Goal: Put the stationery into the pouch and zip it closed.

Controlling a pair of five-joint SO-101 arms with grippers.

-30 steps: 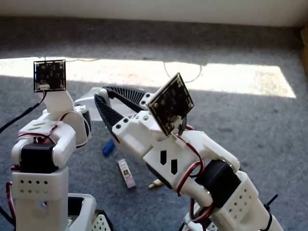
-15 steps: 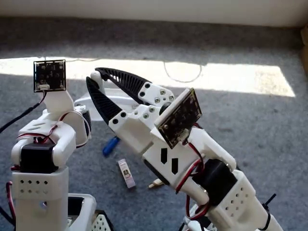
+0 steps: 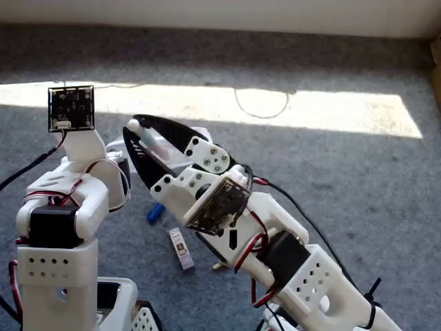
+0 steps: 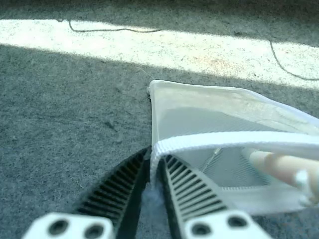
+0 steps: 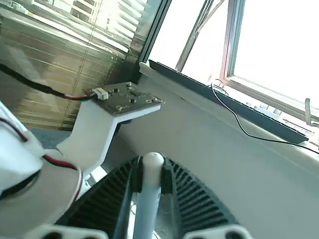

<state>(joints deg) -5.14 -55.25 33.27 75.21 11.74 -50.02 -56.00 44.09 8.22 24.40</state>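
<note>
Currently we judge the task to be in its loading step, with 1 piece of stationery on its way in and the zip not yet touched. Our left gripper (image 4: 154,164) is clamped on the woven rim of the pouch (image 4: 209,107) at 1 corner of its mouth, lifting that edge so the mouth gapes. Our right gripper (image 5: 151,169) is closed tight around a white pen (image 5: 147,199), held just over the pouch. In the left wrist view a pale rounded shaft sits at the pouch mouth under the rim band. We take that to be the pen's end, though we cannot tell whether it is fully inside.

At least 3 more pieces lie on the carpet (image 3: 358,179) on the near side of the pouch: a blue piece (image 3: 156,212) closest to it, a small white stick (image 3: 182,249) a little farther off, and a tan piece (image 3: 222,263) beside that, mostly hidden by the arm.

Next, we think the right gripper has to push the pen deeper along the pouch before letting go, so it does not slide back out. The left gripper should hold the rim up meanwhile. Zipping comes only after the loose pieces are collected.
</note>
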